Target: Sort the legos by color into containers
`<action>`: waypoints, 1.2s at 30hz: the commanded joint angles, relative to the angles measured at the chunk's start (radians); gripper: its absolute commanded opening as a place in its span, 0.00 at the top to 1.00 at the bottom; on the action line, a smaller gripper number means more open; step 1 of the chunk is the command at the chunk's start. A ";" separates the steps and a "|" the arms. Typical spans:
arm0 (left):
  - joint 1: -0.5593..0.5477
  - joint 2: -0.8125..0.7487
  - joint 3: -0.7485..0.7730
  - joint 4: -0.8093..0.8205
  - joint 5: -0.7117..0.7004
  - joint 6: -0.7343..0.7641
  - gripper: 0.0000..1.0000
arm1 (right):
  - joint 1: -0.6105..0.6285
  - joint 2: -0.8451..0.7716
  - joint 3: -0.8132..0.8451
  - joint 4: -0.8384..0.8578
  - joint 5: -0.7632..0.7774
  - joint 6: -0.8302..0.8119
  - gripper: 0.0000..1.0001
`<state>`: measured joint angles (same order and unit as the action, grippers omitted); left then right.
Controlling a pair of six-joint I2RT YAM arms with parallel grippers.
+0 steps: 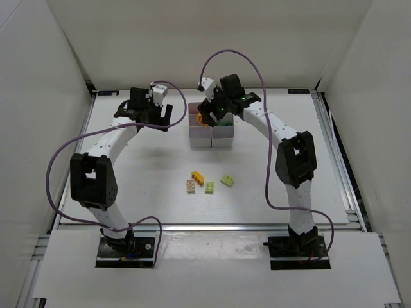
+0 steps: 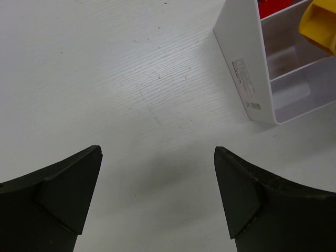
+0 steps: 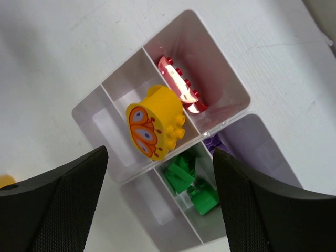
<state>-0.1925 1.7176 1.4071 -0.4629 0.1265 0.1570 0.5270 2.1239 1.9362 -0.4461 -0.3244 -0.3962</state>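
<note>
Left gripper: jaws spread wide with nothing between them. Only bare table lies under the gap.
Right gripper: jaws parted wide, holding nothing. Both fingers run off the lower edge of its wrist view.
Containers: directly ahead of the right jaws' tips. They lie ahead and to one side of the left jaws, where only one side wall and parts of three compartments show before the frame cuts them off. From above, the right gripper covers the far part of the block.
Yellow round brick: just ahead of the gap in the right jaws, on its side with the printed face outward, over a middle compartment. Whether it rests on the floor or on a divider cannot be told.
Red brick: in the end compartment beyond the yellow one, leaning against the wall.
Green bricks: piled in a compartment between the right jaws' fingers. The count is unclear.
Purple brick: only a sliver shows behind a divider.
Loose legos: four on the table, well behind both jaws and toward the arm bases. They are too small for their colours to be sure.
Yellow scrap: cut off by a finger and the frame edge, so it cannot be identified.
</note>
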 commanded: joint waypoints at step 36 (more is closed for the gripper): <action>0.010 0.016 0.038 0.035 -0.059 -0.014 0.01 | 0.090 0.088 0.066 0.089 0.191 -0.038 0.50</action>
<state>-0.1886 1.7363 1.4128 -0.4400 0.0811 0.1513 0.6075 2.2124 1.9678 -0.3901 -0.1448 -0.4278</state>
